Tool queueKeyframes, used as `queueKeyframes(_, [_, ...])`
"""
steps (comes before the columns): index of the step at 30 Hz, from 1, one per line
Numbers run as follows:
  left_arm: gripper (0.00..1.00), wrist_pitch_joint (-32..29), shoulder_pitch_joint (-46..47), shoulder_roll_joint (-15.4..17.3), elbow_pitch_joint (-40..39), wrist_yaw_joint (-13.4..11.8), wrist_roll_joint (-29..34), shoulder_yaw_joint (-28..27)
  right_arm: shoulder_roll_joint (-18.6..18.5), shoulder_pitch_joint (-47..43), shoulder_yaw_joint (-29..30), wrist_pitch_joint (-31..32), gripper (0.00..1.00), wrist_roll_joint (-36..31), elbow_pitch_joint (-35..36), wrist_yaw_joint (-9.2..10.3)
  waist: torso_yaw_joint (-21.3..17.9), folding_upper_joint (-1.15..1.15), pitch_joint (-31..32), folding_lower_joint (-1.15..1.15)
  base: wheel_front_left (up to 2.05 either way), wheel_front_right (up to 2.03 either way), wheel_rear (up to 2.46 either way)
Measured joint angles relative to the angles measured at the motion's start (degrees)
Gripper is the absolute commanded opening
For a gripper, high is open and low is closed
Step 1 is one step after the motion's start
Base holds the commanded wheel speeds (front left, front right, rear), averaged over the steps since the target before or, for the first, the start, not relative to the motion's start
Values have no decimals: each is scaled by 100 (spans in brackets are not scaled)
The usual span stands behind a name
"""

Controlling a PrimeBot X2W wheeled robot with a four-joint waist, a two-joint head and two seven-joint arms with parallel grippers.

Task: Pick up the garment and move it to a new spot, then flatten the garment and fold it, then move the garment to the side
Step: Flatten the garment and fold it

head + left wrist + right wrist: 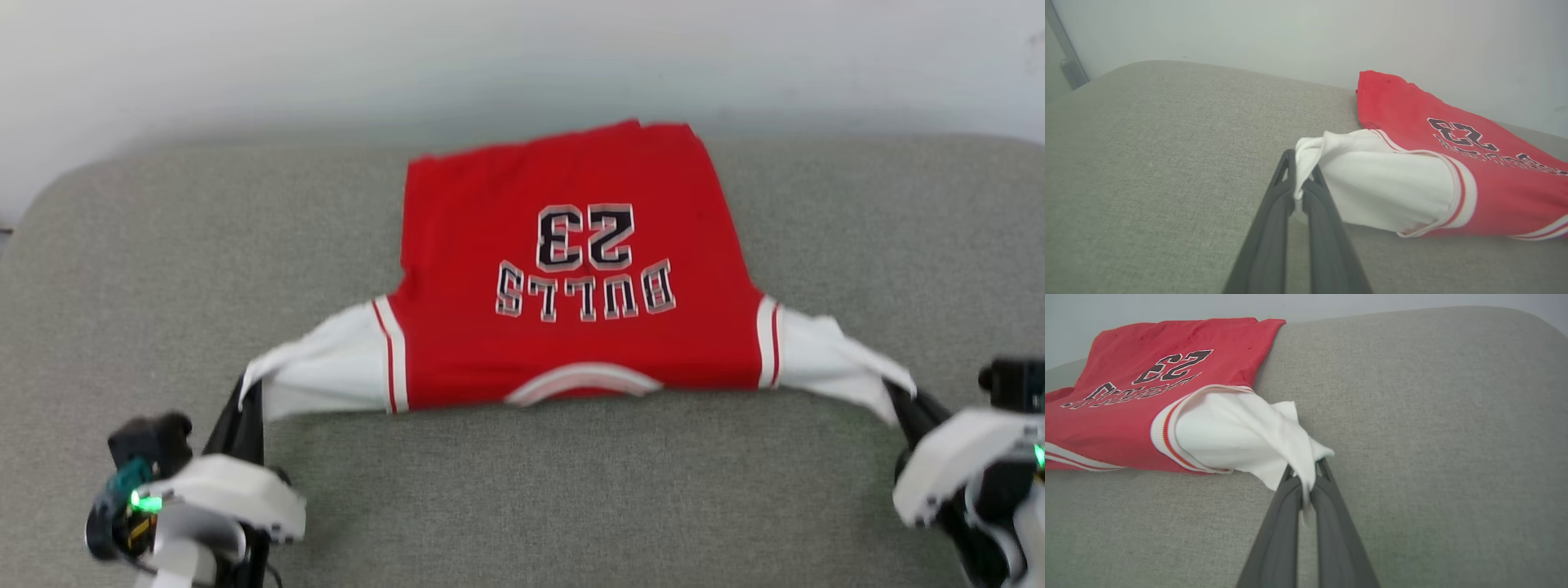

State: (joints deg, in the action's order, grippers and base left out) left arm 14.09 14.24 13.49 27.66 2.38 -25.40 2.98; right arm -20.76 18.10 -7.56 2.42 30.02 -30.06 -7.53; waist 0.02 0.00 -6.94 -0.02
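We are logging the garment [571, 269] lying print-up on the grey cushion [555, 498], spread between the two jaw pairs. Its far hem is reaching the cushion's back edge at the wall [490, 57]. Bare cushion is lying open outboard of each jaw pair and on our near side of the collar. The left gripper [1299, 173] is reaching in low, fingers slanting toward the shirt, jaws pinching the left sleeve [326, 363] tip. The right gripper [1306, 475] is mirroring that pose, jaws pinching the right sleeve [824, 347] tip. Both sleeves are stretching outward toward the jaws.
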Motion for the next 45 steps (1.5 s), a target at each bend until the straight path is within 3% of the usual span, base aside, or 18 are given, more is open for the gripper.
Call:
queueKeyframes(7, [0, -530, -1438, -15, -1295, -396, -52, -15, 546, -1990, 1156, 1194, 0, -539, 1731, 0, 55, 0, 500, 0, 0, 0, 0])
queueKeyframes(10, [0, -775, -1990, -37, -1791, -525, -96, -4, 965, -2729, 1580, 1739, 0, -810, 2497, 0, 91, 0, 666, 0, 0, 0, 0])
queueKeyframes(11, [0, -925, -2307, -54, -2041, -605, -144, -7, 1256, -3156, 1759, 2097, 0, -890, 2925, 0, 113, 0, 750, 0, 0, 0, 0])
queueKeyframes(18, [0, -1137, -2910, -38, -2559, -697, -163, 56, 1604, -3907, 1918, 2757, 0, -1104, 3612, 1, 155, 0, 813, 1, 0, 0, 0])
queueKeyframes(19, [0, -1137, -2947, -33, -2611, -697, -148, 78, 1624, -3925, 1900, 2767, 18, -1091, 3639, 1, 155, 0, 812, 1, 0, 0, 0])
queueKeyframes(20, [0, -1131, -2959, -31, -2659, -695, -124, 115, 1635, -3921, 1868, 2725, 55, -1090, 3664, 1, 157, 0, 807, 1, 0, 0, 0])
queueKeyframes(21, [0, -1116, -2959, -31, -2708, -695, -94, 149, 1642, -3890, 1859, 2617, 100, -1074, 3697, 1, 158, 0, 799, 1, 0, 0, 0])
queueKeyframes(27, [0, -918, -2898, -124, -2863, -637, -41, 312, 1659, -3216, 1965, 1551, 100, -1193, 3718, 2, 249, 0, 761, 2, 0, 0, 0])
queueKeyframes(33, [0, -756, -2640, -152, -3025, -578, 80, 465, 1522, -2286, 2191, 950, 100, -1438, 3148, 2, 458, 0, 615, 2, 0, 0, 0])
queueKeyframes(45, [0, -371, -1444, -383, -3122, -282, 299, 934, 476, 881, 1838, 1258, 100, -1238, 883, 2, 910, 0, -505, 3, 0, 0, 0])
